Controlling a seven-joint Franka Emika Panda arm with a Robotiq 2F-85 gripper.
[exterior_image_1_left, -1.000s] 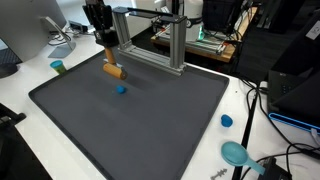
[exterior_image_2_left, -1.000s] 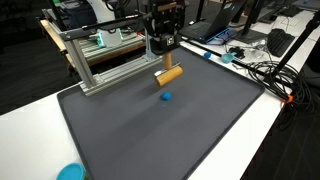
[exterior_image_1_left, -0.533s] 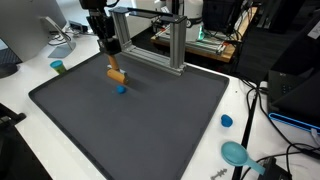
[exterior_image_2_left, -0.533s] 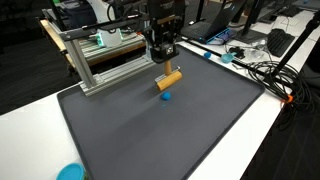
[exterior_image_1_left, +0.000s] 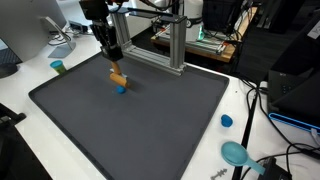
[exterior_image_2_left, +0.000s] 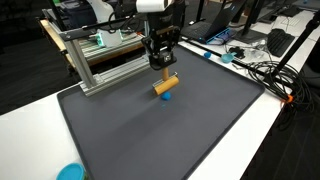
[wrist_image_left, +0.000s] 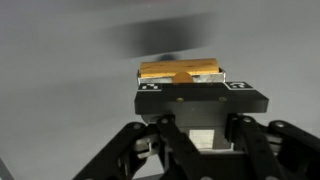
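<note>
Over matte mat (exterior_image_2_left: 150, 135), hand (exterior_image_2_left: 161, 69) gripping oblong orange roller (exterior_image_2_left: 166, 86), blue lump (exterior_image_2_left: 167, 97) below

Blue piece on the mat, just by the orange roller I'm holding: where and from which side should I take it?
Likely from straight above, pinching two opposite sides. The blue piece looks small and low, lying flat on the mat, so a sideways approach would leave little to catch. The tool is shut on the orange roller, close by it, so it is full.
</note>
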